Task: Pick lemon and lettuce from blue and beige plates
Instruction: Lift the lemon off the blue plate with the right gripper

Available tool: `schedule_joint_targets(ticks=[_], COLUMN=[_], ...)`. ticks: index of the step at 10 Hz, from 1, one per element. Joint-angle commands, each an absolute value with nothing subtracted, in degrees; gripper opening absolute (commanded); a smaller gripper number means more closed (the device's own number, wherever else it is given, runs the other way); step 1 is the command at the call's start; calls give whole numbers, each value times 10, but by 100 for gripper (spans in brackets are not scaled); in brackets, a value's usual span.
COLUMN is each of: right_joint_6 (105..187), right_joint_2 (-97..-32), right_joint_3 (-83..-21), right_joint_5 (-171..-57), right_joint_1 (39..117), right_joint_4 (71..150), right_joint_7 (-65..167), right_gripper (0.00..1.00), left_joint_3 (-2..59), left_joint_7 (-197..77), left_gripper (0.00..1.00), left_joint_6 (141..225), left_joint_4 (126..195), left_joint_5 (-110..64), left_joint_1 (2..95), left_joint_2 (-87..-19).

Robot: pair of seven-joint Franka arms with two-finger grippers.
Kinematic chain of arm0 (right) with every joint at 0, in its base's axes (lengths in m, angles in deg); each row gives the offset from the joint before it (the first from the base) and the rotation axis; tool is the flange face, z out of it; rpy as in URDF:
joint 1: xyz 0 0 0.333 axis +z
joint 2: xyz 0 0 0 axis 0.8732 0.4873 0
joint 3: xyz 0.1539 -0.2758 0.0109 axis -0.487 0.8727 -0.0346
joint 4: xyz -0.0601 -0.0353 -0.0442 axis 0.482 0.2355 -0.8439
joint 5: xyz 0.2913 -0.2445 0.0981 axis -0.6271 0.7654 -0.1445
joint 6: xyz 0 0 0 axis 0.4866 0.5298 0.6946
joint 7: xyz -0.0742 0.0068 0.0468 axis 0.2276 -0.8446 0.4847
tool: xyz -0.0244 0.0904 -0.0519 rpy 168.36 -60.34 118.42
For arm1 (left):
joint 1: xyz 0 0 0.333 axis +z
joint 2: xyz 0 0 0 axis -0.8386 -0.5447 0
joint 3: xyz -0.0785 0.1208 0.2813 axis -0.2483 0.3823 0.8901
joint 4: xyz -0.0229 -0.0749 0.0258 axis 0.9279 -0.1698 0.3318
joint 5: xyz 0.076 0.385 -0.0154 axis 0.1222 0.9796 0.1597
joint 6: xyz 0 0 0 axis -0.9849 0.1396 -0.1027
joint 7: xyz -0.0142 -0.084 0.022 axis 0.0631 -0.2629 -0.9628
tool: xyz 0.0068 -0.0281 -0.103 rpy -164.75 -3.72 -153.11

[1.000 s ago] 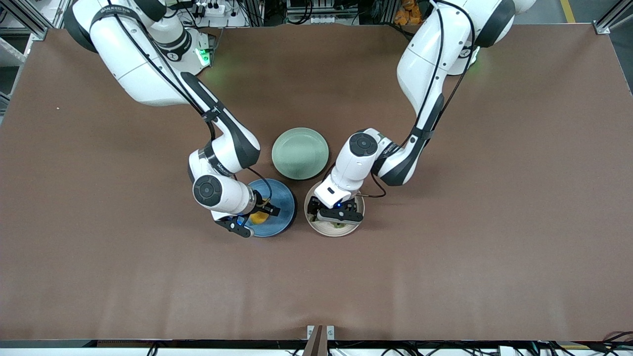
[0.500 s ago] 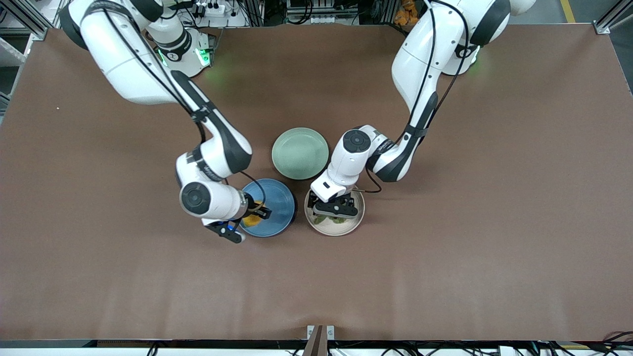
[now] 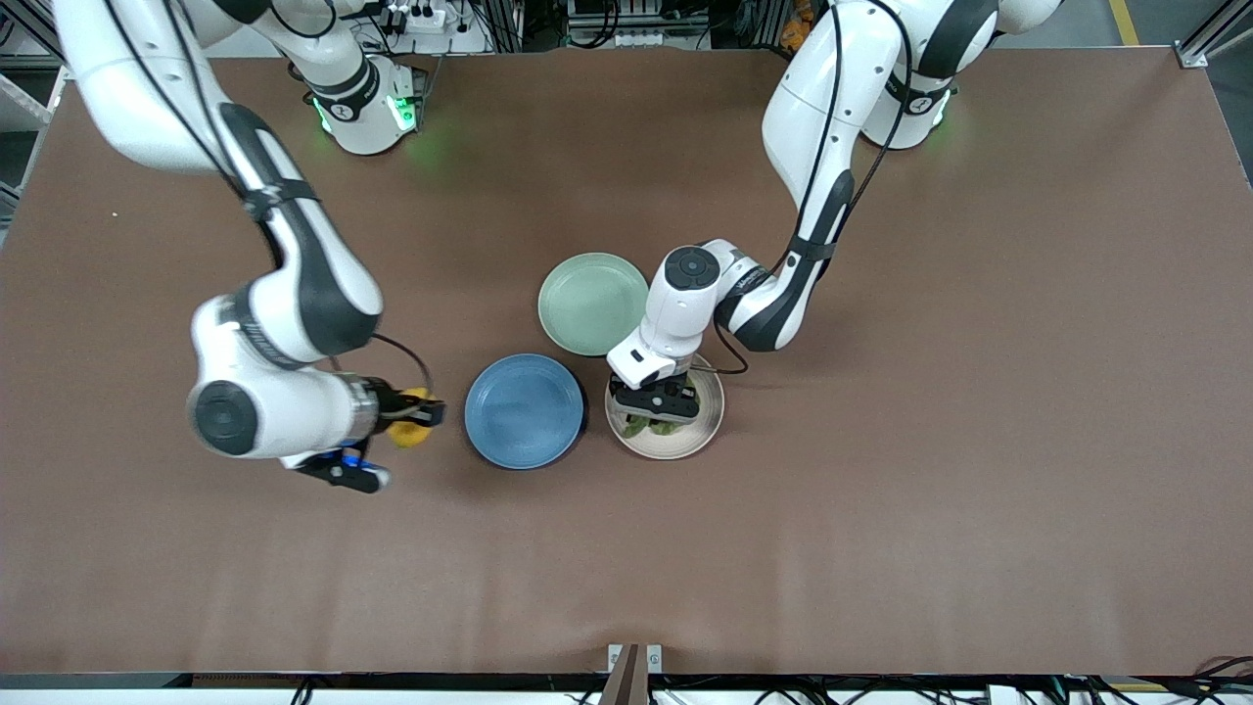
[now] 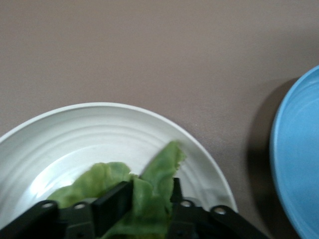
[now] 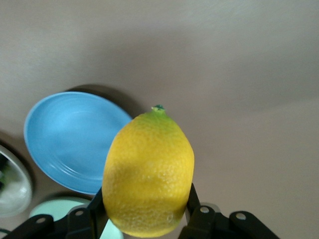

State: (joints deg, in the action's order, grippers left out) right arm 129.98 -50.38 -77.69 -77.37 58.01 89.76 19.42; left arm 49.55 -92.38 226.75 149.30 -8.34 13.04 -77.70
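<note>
The brown table (image 3: 881, 509) carries three plates clustered near its middle: a mint-green plate (image 3: 587, 299) toward the robots' edge, and nearer the front edge a blue plate (image 3: 519, 416) and a beige plate (image 3: 685, 446) side by side, the blue one toward the right arm's end. The blue plate is bare. The right claw (image 3: 416, 411) hangs over bare table just beside the blue plate, toward the right arm's end, clamped on the lemon (image 3: 406, 429); the right wrist view shows the lemon (image 5: 148, 173) wedged upright between the two fingers, stem tip up, clear of everything below. The left claw (image 3: 658, 406) is low over the beige plate, closing on the lettuce (image 3: 654, 427); in the left wrist view the leaf (image 4: 144, 191) lies between the still-open fingers while its loose ruffled end seems to trail onto the beige plate (image 4: 75, 134). The step in hand appears to be lifting the lemon free while gripping the lettuce. For the lemon the grip looks firm across its waist, so a steady carry without sudden swings should keep it from rolling out. The lettuce needs more care: it is limp and only partly gathered, so a straight, slow rise would let the hanging part peel off the plate without tearing or dragging the plate toward the blue one close beside it.
</note>
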Motion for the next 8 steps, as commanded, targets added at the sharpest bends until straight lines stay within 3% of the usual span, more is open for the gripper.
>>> schedule_joint_targets(ticks=[1,3,6,8], right_joint_6=[1314,1412,1532,1571], right_joint_2=[-566,-623,-638,-634], right_joint_3=[-785,-757,-740,-726], right_joint_5=[-757,-756,-757,-757], right_joint_1=[528,501,486,485], right_joint_4=[987,1111,1213,1247], right_joint_7=[294,378,430,441], right_gripper=[0,0,0,0], left_joint_3=[508,508,509,508], left_joint_7=[-940,-982,-1032,-1070], left_gripper=[21,1,0,0], left_joint_6=[2243,2240,2094,2027], left_joint_4=[1501,1494,1446,1446], left_joint_5=[-75,-76,-76,-79], left_joint_1=[121,114,102,116], left_joint_2=[-772,-767,-734,-650])
